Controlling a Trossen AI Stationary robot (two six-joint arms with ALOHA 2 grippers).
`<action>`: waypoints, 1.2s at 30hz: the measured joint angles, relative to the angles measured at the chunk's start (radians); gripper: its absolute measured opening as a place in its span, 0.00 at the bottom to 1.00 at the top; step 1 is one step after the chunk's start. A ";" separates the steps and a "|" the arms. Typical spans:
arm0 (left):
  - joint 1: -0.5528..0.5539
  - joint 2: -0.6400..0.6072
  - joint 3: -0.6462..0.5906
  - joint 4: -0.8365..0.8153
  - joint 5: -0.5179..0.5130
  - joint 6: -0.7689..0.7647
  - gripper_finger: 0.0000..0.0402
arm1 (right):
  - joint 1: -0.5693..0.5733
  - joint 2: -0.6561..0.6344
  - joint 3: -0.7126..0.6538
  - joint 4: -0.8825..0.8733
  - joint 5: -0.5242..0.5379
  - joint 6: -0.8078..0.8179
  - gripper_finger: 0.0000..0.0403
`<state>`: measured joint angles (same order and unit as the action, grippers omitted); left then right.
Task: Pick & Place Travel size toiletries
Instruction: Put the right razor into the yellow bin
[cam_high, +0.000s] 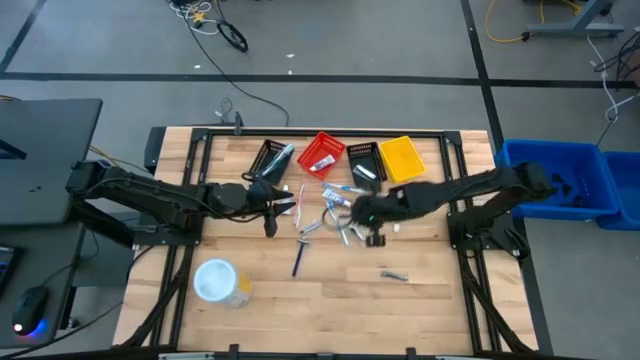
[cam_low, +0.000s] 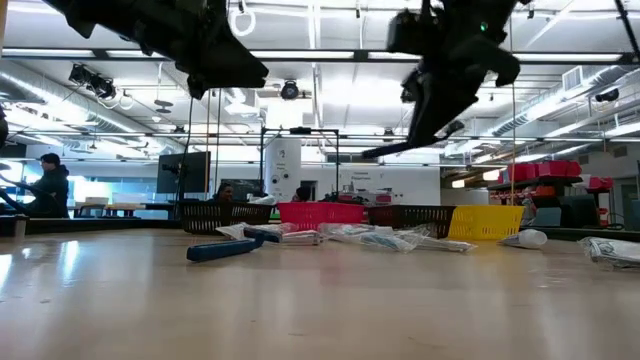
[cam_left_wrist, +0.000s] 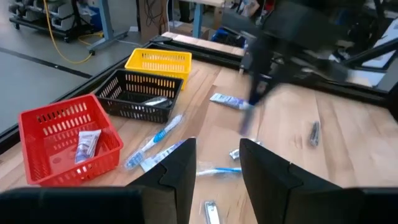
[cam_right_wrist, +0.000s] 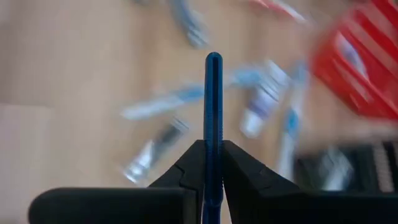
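Travel size toiletries (cam_high: 335, 212) lie scattered mid-table: white and blue tubes, toothbrushes, silvery sachets. A blue stick (cam_high: 298, 258) and a small dark item (cam_high: 394, 275) lie nearer the near edge. My right gripper (cam_high: 365, 215) hovers over the pile's right part, shut on a slim blue stick (cam_right_wrist: 213, 93). My left gripper (cam_left_wrist: 214, 168) is open and empty at the pile's left side (cam_high: 275, 208), above the table. The red basket (cam_left_wrist: 65, 140) holds one tube (cam_left_wrist: 87, 144). My right gripper pinches the slim blue stick between its two fingers (cam_right_wrist: 193, 168), near one end; the long free part (cam_right_wrist: 213, 81) juts out past the fingertips, in line with them. The low view shows the stick (cam_low: 400, 148) lifted clear of the table, slanting.
Along the far edge stand a black basket (cam_high: 272, 158), the red basket (cam_high: 322, 152), a second black basket (cam_high: 362, 160) and a yellow basket (cam_high: 402, 158). A white-lidded tub (cam_high: 218, 280) stands near the left near corner. Bare wood shows along the near edge.
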<state>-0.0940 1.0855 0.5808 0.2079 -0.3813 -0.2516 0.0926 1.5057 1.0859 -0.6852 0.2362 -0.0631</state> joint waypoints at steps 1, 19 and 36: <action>0.000 0.000 0.000 0.005 0.000 0.000 0.32 | -0.028 -0.032 -0.031 -0.006 0.004 0.007 0.12; 0.000 0.000 0.000 0.022 -0.052 0.031 0.32 | -0.678 -0.268 -0.373 0.228 0.029 0.048 0.12; 0.002 0.000 0.000 0.025 -0.105 0.057 0.32 | -0.866 -0.211 -0.555 0.535 -0.091 0.051 0.12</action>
<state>-0.0917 1.0855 0.5808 0.2325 -0.4862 -0.1947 -0.7734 1.2943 0.5304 -0.1505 0.1455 -0.0118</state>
